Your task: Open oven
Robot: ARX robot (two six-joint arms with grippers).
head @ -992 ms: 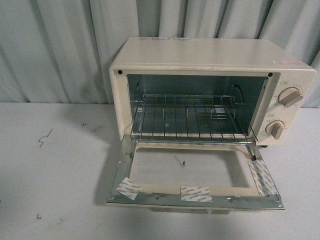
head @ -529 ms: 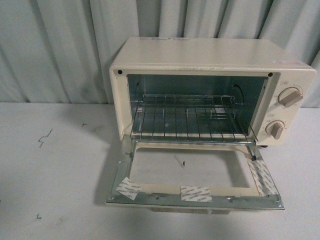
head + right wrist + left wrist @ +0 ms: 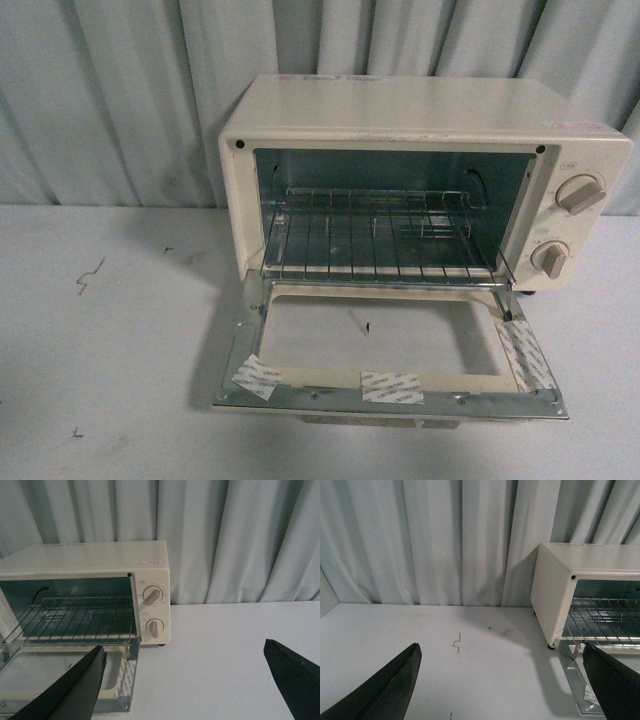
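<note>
Trouble now could only come from a careless arm bumping the oven (image 3: 420, 120) door (image 3: 385, 385), lying fully down, since both pincers, left (image 3: 502, 690) and right (image 3: 185, 690), gape empty.

The cream oven (image 3: 420, 170) stands with its door (image 3: 385, 350) dropped seemingly flat.

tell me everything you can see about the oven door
The oven door is fully open, folded down flat in front of the cream-white oven and hinged at the cavity's lower edge. It is a shiny metal frame around a clear glass window, through which the table shows. Three strips of printed tape sit on the frame. The handle is tucked underneath, barely visible. Neither gripper touches it.
</note>
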